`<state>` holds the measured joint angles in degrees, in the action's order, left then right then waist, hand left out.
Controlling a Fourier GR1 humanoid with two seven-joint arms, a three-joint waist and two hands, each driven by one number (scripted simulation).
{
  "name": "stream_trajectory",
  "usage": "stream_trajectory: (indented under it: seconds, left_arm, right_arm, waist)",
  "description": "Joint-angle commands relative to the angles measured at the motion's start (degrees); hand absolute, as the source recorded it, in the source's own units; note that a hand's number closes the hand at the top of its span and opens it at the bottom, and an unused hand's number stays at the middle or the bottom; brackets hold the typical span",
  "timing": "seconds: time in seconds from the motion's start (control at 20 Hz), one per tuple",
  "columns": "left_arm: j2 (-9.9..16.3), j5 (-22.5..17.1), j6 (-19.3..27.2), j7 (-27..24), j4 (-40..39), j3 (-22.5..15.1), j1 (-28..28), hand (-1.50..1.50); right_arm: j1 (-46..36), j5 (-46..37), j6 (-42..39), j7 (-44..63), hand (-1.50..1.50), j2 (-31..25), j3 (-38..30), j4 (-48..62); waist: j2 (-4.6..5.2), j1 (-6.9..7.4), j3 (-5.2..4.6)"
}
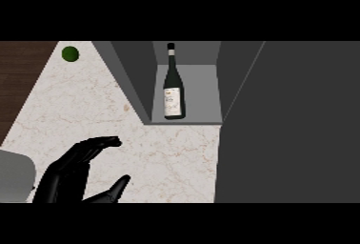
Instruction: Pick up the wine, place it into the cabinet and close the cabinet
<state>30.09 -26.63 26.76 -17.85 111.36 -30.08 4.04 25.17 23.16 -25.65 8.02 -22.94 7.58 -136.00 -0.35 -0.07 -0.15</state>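
A dark wine bottle (173, 90) with a pale label stands inside the open grey cabinet (134, 86), near the front edge of its shelf. The cabinet's door (288, 124) is swung open toward me and fills the right side of the view. My left hand (74, 174) is at the lower left over the marble counter, fingers relaxed and open, holding nothing, well short of the cabinet. My right hand does not show.
A small green round fruit (69, 53) lies at the counter's far left corner. Dark wood floor (17, 81) shows beyond the counter's left edge. A pale grey forearm part (14, 174) sits at the lower left edge.
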Motion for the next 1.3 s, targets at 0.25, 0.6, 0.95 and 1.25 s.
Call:
stream_trajectory:
  seconds: [0.25, 0.6, 0.95, 1.25]
  left_arm:
    - [6.1, -6.5, -11.9, -4.3, 2.4, 10.2, 9.0, 1.50]
    - [5.3, -5.0, -15.6, -9.2, 2.4, 11.0, 16.0, 1.50]
    - [8.4, -10.4, -22.1, -5.7, 0.5, 18.3, 13.6, 1.50]
    - [8.8, -11.1, -25.2, -6.4, 2.1, 21.3, 17.8, 1.50]
  right_arm:
    - [1.0, 0.7, -0.3, 3.2, 1.50, -1.1, -0.3, -9.8]
    - [0.0, 5.9, -3.9, 4.1, 1.50, -2.0, 5.0, -7.8]
    - [-14.3, 6.0, 0.8, 11.6, 1.50, 2.0, 13.4, -4.2]
    - [-28.5, 1.4, 11.5, 21.5, 1.50, 12.1, 22.2, -2.7]
  waist:
    - [0.18, 0.22, 0.09]
    - [0.16, 0.56, 0.10]
    - [0.41, 0.84, 0.09]
    - [0.28, 1.15, 0.07]
